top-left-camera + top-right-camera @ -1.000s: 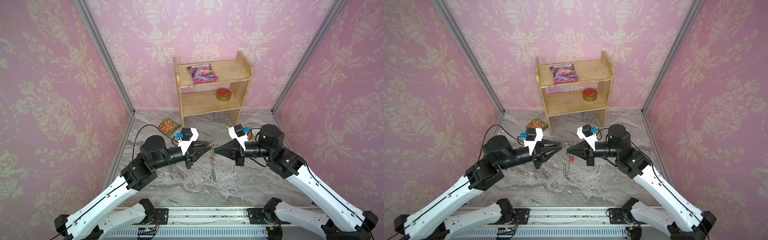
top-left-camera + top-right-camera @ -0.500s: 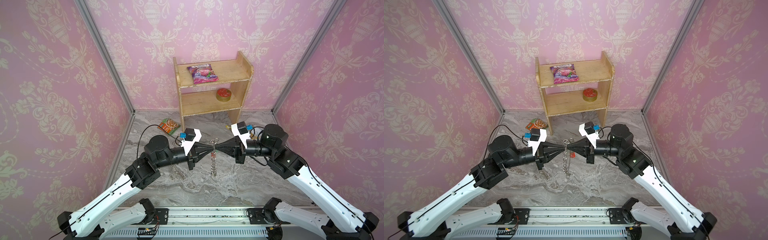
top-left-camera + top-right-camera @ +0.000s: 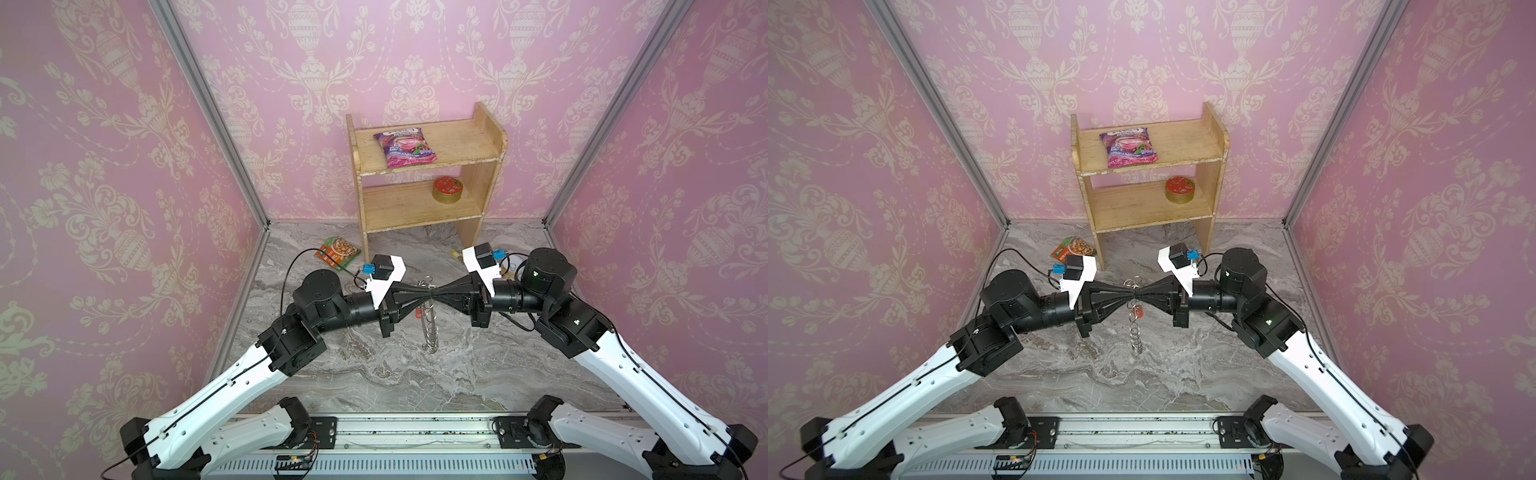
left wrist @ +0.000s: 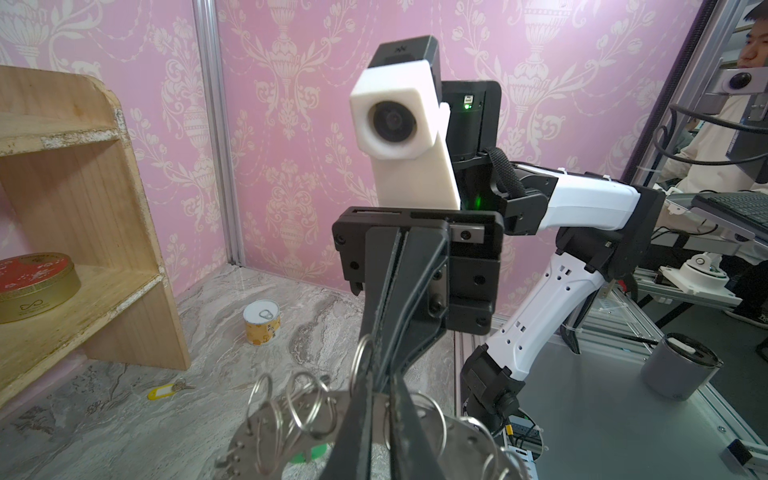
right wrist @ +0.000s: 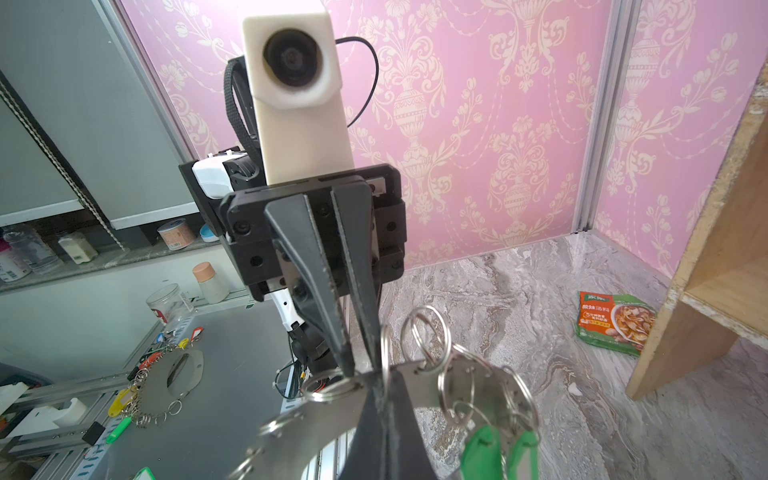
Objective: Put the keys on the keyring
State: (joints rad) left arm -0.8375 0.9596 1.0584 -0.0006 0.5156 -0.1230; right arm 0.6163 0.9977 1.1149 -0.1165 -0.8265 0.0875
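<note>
The keyring (image 3: 429, 328) (image 3: 1136, 332), a flat grey metal ring with wire loops, hangs edge-on in the air between both arms. My right gripper (image 5: 380, 378) (image 3: 435, 293) is shut on its upper rim. My left gripper (image 4: 380, 399) (image 5: 363, 368) (image 3: 1130, 296) meets it tip to tip and is closed down on the same rim beside a wire loop, with only a thin gap. Two green-tagged keys (image 5: 482, 453) hang from loops, and a red-orange tag (image 3: 1139, 311) shows by the ring. A yellow-tagged key (image 4: 164, 391) lies on the marble floor near the shelf.
A wooden shelf (image 3: 428, 199) stands at the back with a pink snack bag (image 3: 405, 147) and a gold tin with a red lid (image 3: 446, 191). A soup packet (image 3: 337, 253) and a small can (image 4: 261, 322) lie on the floor.
My left gripper has moved right to the keyring's rim, meeting the right gripper's tips, and its jaws have narrowed. The right gripper has kept hold of the ring.
</note>
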